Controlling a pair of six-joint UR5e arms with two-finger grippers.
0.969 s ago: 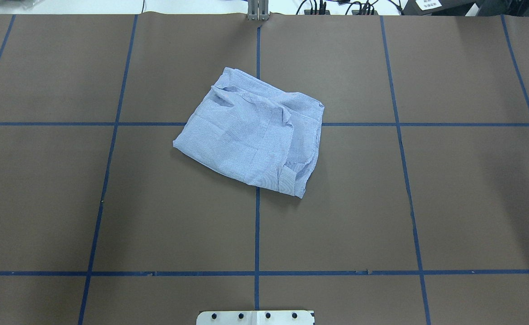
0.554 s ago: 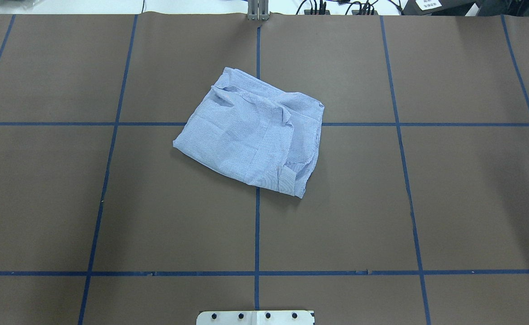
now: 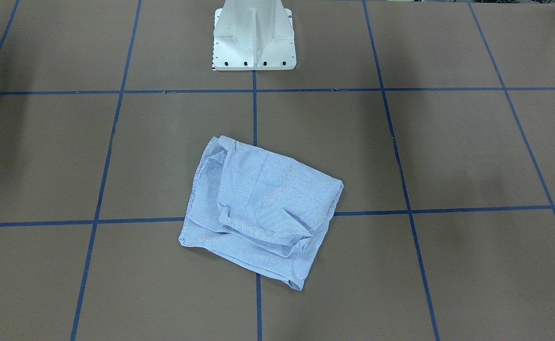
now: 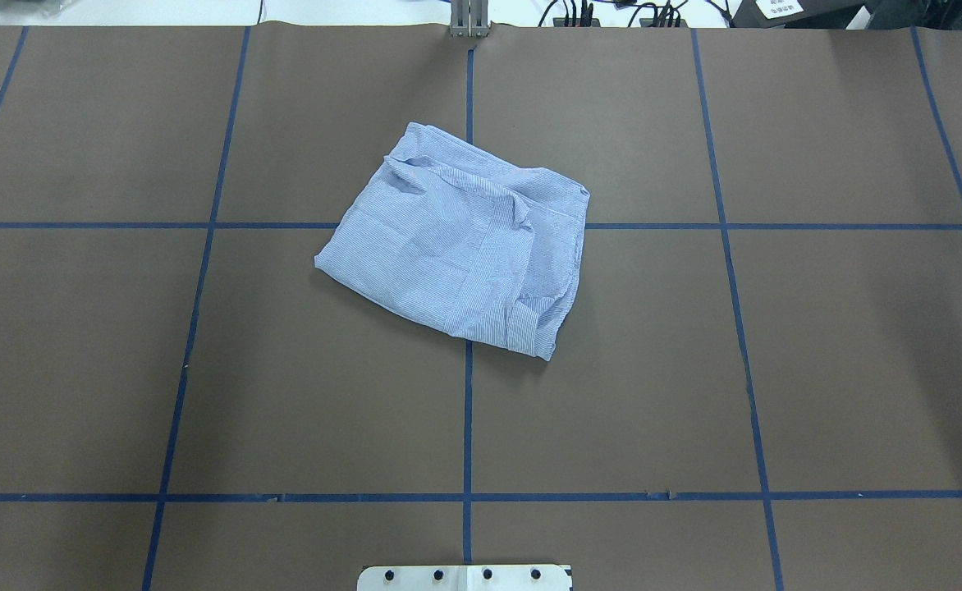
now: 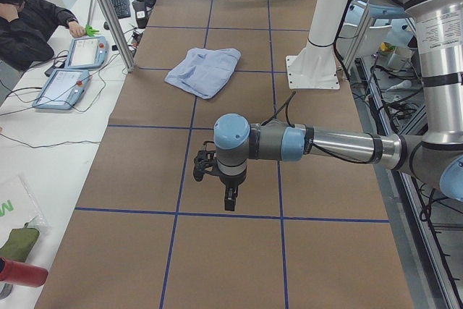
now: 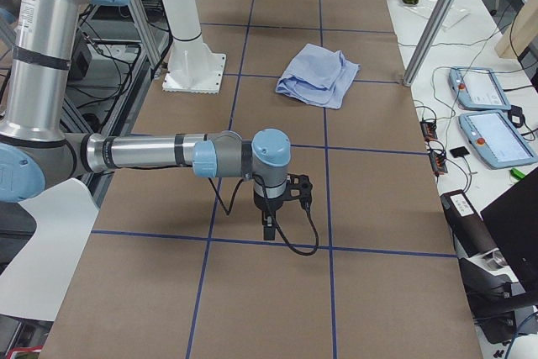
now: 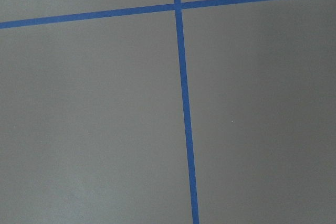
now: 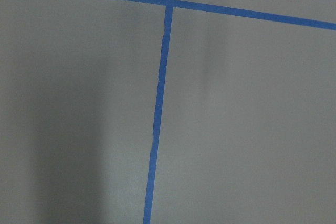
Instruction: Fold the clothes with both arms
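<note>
Blue-striped shirt folded on brown table, white pedestal, left hand, right hand well away, cannot tell if open

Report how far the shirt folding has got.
Done: the light blue and white striped shirt lies as a compact, slightly rumpled bundle on the brown table. In hand: nothing; the black left gripper and the black right gripper hang over bare table, well apart from it. Left: perhaps squaring the uneven edges.
</note>
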